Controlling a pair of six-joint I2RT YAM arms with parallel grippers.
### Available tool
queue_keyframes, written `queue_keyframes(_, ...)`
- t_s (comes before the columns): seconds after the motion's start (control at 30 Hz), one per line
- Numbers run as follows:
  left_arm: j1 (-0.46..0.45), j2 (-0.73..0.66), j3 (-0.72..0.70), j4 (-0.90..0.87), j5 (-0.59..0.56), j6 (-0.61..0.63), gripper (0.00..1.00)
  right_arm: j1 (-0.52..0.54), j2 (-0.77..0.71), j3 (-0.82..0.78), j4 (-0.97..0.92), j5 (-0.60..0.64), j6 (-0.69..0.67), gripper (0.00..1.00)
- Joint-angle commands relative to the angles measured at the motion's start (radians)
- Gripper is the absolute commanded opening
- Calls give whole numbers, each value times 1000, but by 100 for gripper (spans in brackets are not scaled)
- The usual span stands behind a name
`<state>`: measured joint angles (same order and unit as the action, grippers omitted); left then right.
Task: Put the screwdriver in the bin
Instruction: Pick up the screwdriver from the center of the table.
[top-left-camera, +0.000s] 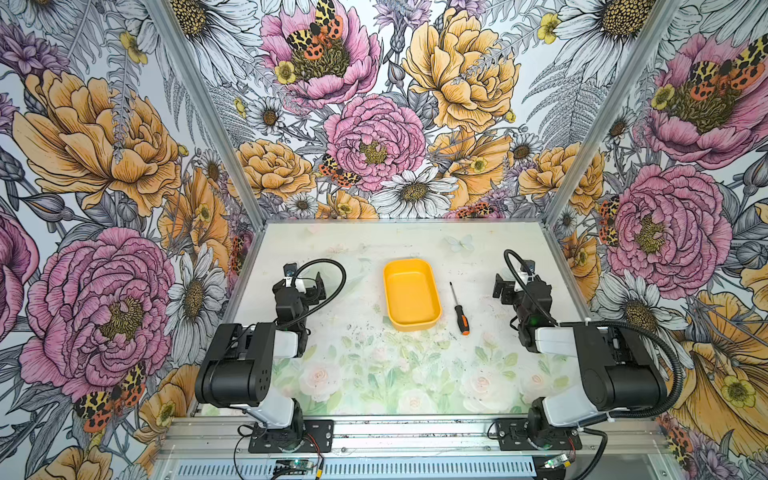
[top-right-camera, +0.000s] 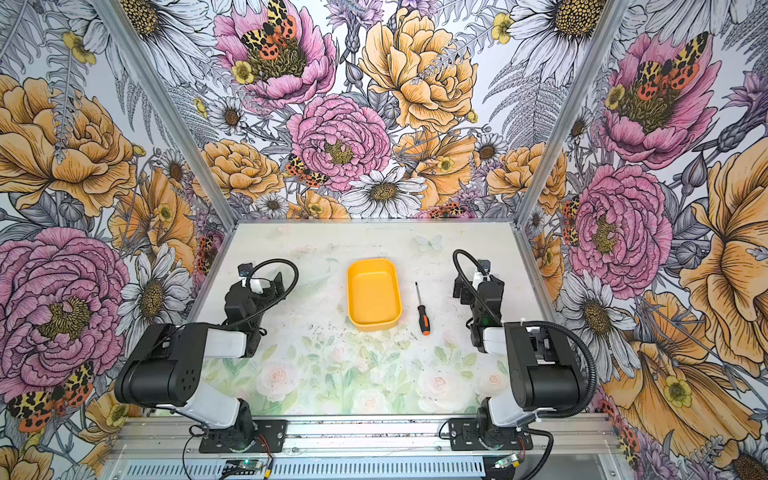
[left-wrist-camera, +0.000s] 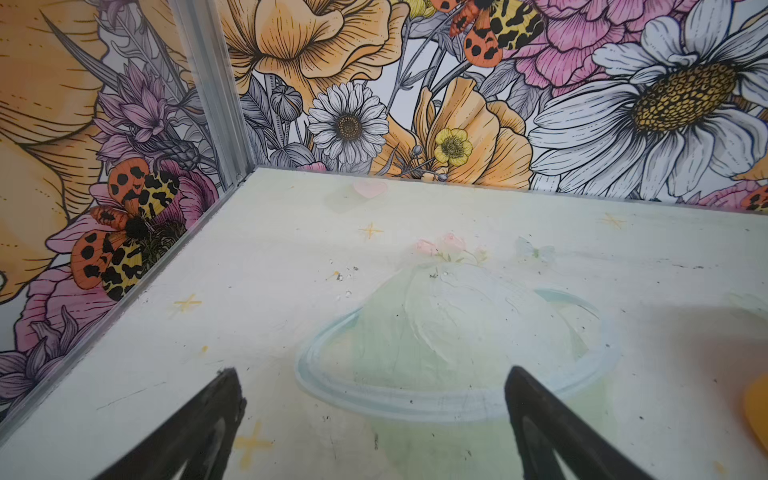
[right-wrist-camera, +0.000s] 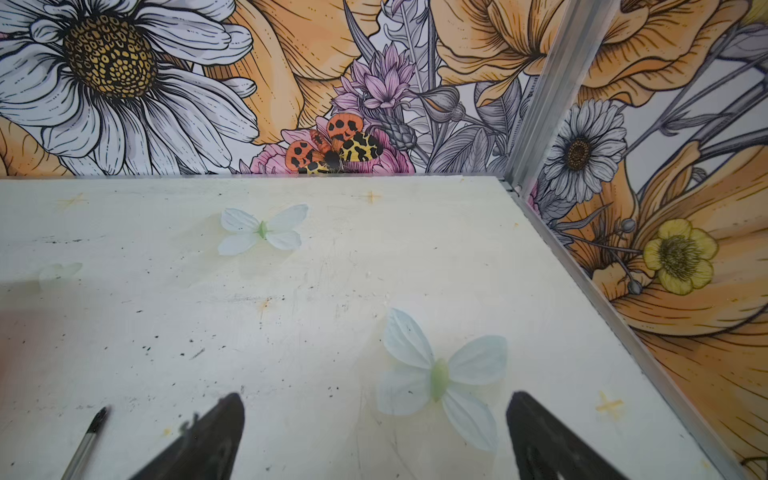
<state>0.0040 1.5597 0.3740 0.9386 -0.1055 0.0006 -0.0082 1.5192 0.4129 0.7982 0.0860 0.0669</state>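
1. Right wrist view: the right gripper (right-wrist-camera: 376, 401) is hanging released, jaws spread wide and empty; the left gripper (left-wrist-camera: 370, 372), in its own wrist view, is likewise gaping.
2. The screwdriver (right-wrist-camera: 85, 440) is poking in at the right wrist frame's lower left; a clean pickup is likely calling for a swing across onto the handle.
3. In a top view, it is lying flat just right of the bin (top-left-camera: 411, 295), not touching: slim dark shaft, black handle, orange cap.
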Motion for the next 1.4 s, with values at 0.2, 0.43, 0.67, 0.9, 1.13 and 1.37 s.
queue_keyframes(0.2, -4, -9, 3, 1, -5, 10, 99, -9, 10, -5, 30, 5, 9, 99)
queue_keyframes(0.43, -4, -55, 31, -88, 15, 18, 99, -2, -40, 42, -93, 46, 15, 100)
queue_keyframes(0.67, -52, -302, 55, -349, 20, 36, 99, 2, -130, 243, -531, -68, 39, 98)
queue_keyframes(0.9, -121, -430, 113, -568, 118, -61, 99, 16, -100, 422, -891, -388, 156, 93)
queue_keyframes(1.13, -180, -415, 119, -616, 153, -192, 99, 81, -159, 333, -926, -520, 276, 92)
queue_keyframes(1.37, -182, -306, 180, -667, 246, -282, 99, 194, -230, 251, -974, -511, 380, 89)
